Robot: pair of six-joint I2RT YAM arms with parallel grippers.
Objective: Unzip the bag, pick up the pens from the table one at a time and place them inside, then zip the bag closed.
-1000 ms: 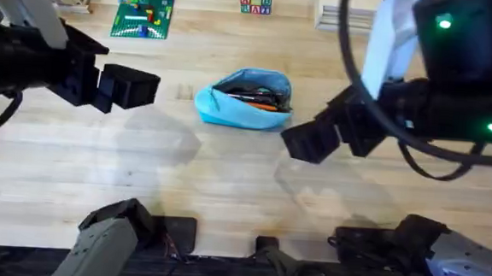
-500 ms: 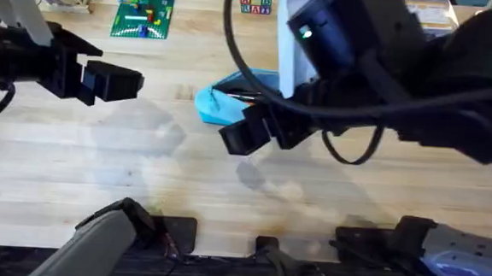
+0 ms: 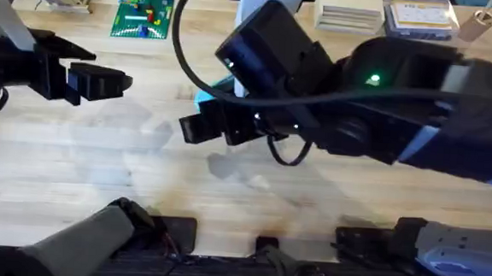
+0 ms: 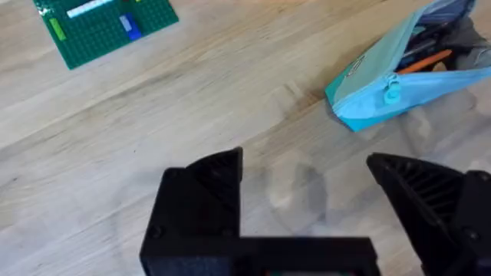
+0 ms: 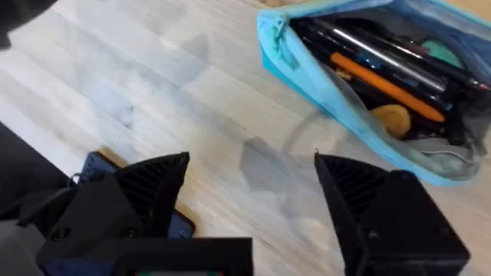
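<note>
A: So, overhead — the right arm has swung across the middle over the last second; its gripper (image 3: 197, 128) now covers most of the bag (image 3: 204, 98) near the table's (image 3: 141, 174) middle. The left gripper (image 3: 95, 82) has drawn back leftward.

B: Left wrist?

A: Jaws apart, empty; the bag's teal pull (image 4: 391, 92) shows.

B: Right wrist?

A: Fingers spread, nothing held — the bag gapes, the pens (image 5: 387, 88) already inside. Zipping looks next.
</note>
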